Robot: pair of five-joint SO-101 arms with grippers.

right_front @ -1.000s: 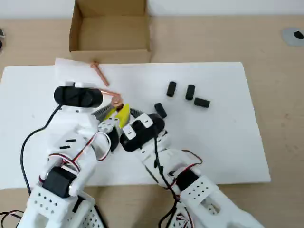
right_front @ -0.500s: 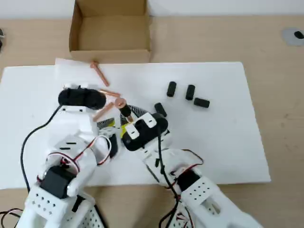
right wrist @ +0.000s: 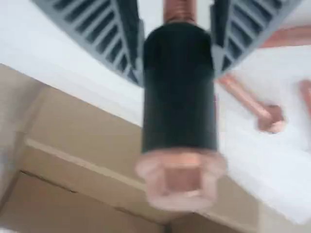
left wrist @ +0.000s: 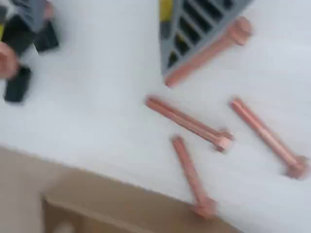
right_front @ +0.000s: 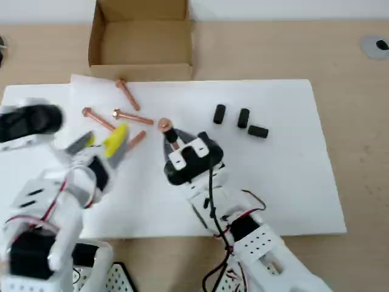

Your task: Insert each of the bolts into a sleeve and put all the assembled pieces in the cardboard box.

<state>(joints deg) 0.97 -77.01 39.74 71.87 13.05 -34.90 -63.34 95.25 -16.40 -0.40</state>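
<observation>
Copper-coloured metal bolts (right_front: 130,116) lay loose on the white sheet (right_front: 273,182) over the wooden worktop (right_front: 352,91). There were four of them, all near the left gripper (right_front: 99,142), whose jaws were apart with nothing in them. One more bolt was already pushed into a short black round sleeve (right wrist: 179,87). The right gripper (right_front: 172,139) had its jaws clamped on that finished piece and held it over the sheet, well apart from the brown cardboard box (right_front: 97,42). The box looked empty, so I think the job was only just started. One piece was made but not put away. Four bolts still needed sleeves. Three spare black sleeves (right_front: 243,118) lay near each other on the sheet, and I could not tell if a fourth was hiding by the right arm.
</observation>
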